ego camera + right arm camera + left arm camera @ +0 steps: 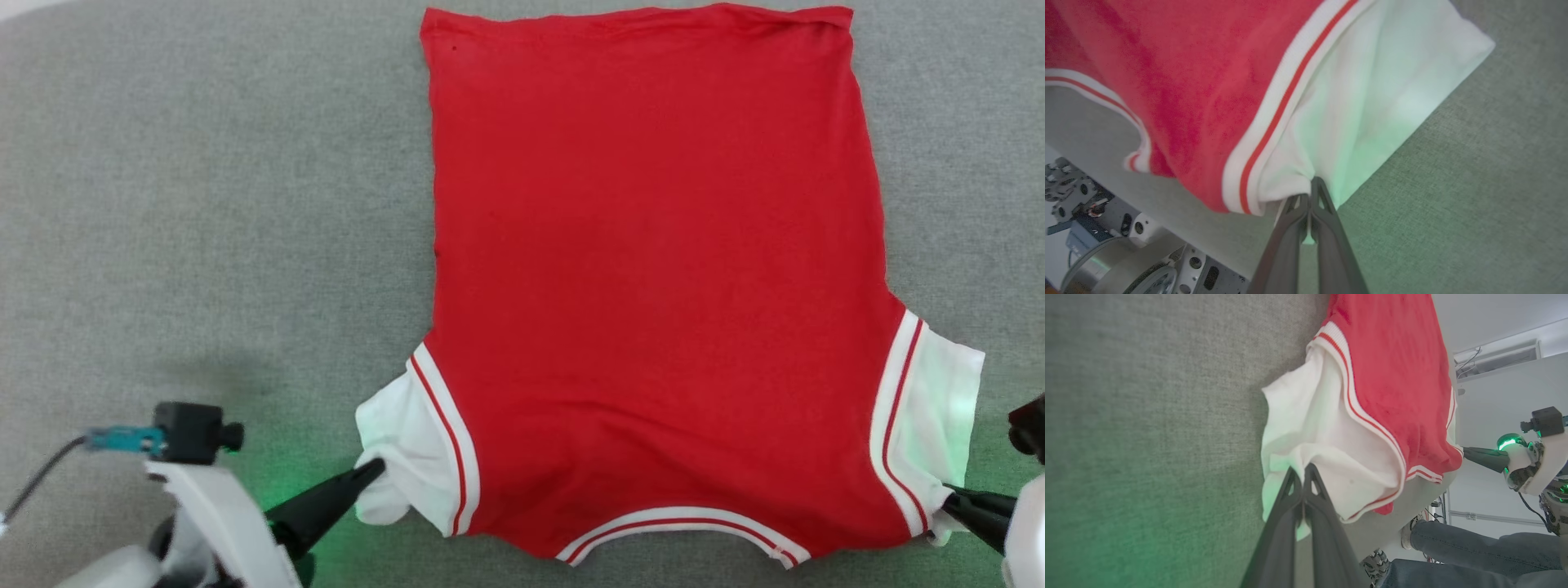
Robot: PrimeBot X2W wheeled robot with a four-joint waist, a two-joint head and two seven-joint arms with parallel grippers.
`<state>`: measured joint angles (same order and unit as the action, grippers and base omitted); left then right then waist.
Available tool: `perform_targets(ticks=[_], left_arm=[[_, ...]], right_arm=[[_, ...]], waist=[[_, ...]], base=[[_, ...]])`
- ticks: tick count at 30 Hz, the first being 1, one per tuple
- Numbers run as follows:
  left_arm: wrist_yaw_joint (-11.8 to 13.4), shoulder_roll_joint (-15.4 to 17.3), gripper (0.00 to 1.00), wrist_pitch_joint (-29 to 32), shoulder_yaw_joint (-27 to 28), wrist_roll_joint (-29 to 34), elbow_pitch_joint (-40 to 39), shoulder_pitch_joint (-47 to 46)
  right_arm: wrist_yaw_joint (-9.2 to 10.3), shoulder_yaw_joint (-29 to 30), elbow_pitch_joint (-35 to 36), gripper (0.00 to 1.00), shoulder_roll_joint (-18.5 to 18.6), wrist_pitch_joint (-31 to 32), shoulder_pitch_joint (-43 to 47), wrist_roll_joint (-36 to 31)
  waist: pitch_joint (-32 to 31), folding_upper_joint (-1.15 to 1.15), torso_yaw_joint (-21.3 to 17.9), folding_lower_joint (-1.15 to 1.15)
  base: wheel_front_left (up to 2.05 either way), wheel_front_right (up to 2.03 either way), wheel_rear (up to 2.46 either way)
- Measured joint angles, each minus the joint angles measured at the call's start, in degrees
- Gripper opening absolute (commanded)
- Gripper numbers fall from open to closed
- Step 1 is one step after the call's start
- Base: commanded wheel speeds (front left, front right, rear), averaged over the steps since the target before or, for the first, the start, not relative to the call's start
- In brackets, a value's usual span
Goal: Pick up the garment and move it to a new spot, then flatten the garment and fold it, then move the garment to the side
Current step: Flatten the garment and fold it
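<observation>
Grey cloth covers the counter (204, 204). Nearest, the left hand (371, 472) pinches the crumpled white left sleeve (400, 441) of the garment (653, 269), and the right hand (951, 496) pinches the right sleeve (939, 408). Between the hands lies the striped neckline (682, 518). Beyond them the red body spreads flat, its hem (637, 16) farthest.

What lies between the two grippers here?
Head view: the garment, red body and striped neckline, spans from left gripper to right gripper; each pinches a white sleeve.
</observation>
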<state>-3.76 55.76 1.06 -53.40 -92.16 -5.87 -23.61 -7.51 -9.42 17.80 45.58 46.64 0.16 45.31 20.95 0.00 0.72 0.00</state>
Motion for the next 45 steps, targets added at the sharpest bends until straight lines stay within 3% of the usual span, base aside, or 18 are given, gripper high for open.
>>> perform_targets(ticks=[6,13,14,15,16,20,23,30,32,34,39,45], left_arm=[[-1.1,-7.0,0.0,0.3,-1.8,1.7,8.8,-2.0],[-2.6,-10.1,0.0,0.9,-3.0,3.0,14.3,-3.1],[-2.8,-10.3,0.0,0.9,-3.0,3.0,14.8,-3.1],[-2.9,-10.4,0.0,0.9,-3.0,3.0,15.0,-3.1],[-3.1,-10.3,0.0,0.7,-2.9,3.0,15.1,-3.1],[-3.3,-9.9,0.0,-0.7,-2.7,3.6,15.1,-2.8],[-3.2,-9.4,0.0,-1.7,-2.5,4.1,14.0,-2.2],[-0.9,-8.7,0.0,-3.6,-2.3,6.7,9.6,-2.3],[-0.5,-8.6,0.0,-3.6,-2.3,7.2,8.7,-2.5],[1.0,-8.3,0.0,-3.8,-2.1,8.3,6.2,-3.5],[2.3,-8.6,0.0,-3.3,-1.9,10.4,2.4,-6.0],[1.9,-10.7,0.0,-2.1,-2.5,12.2,1.5,-8.9]], right_arm=[[0.0,-6.2,-6.6,0.0,-2.9,-3.9,-3.3,-3.1],[0.0,-10.8,-10.2,0.0,-3.4,-7.6,-6.5,-4.2],[-0.01,-11.2,-10.5,0.05,-3.3,-8.5,-6.8,-4.6],[-0.02,-11.5,-10.8,0.42,-3.5,-9.3,-7.1,-4.7],[-0.01,-11.8,-10.9,1.0,-3.7,-9.9,-7.3,-4.7],[-0.04,-12.1,-9.6,1.0,-4.3,-11.4,-9.1,-5.0],[-0.02,-9.0,-6.6,1.0,-2.4,-10.2,-8.4,-5.5],[-0.01,5.9,7.3,1.0,1.8,-2.5,-4.6,0.6],[-0.01,8.0,8.5,1.0,1.9,-1.7,-5.5,1.3],[0.0,13.4,8.9,1.0,2.2,0.5,-12.2,0.2],[0.0,10.9,2.3,1.0,-0.7,4.4,-29.5,-3.3],[0.0,2.7,-16.7,1.0,-5.7,7.0,-49.2,-9.6]], waist=[[0.8,0.0,0.3,0.0],[1.0,0.0,0.0,0.0],[1.0,0.0,-0.1,0.0],[1.0,0.0,-0.3,0.0],[1.0,0.0,-0.4,0.0],[0.9,0.0,-1.3,0.0],[1.0,0.0,-1.5,0.0],[2.4,0.0,-0.7,0.0],[2.8,0.0,-0.5,0.0],[4.1,0.0,0.0,0.0],[7.3,0.0,1.1,0.0],[10.5,0.0,4.0,0.0]], base=[[0.0,0.0,0.0],[0.0,0.0,0.0],[0.0,0.0,0.0],[0.0,0.0,0.0],[0.0,0.0,0.0],[0.0,0.0,0.0],[0.0,0.0,0.0],[0.0,0.0,0.0],[0.0,0.0,0.0],[0.0,0.0,0.0],[0.0,0.0,0.0],[0.0,0.0,0.0]])
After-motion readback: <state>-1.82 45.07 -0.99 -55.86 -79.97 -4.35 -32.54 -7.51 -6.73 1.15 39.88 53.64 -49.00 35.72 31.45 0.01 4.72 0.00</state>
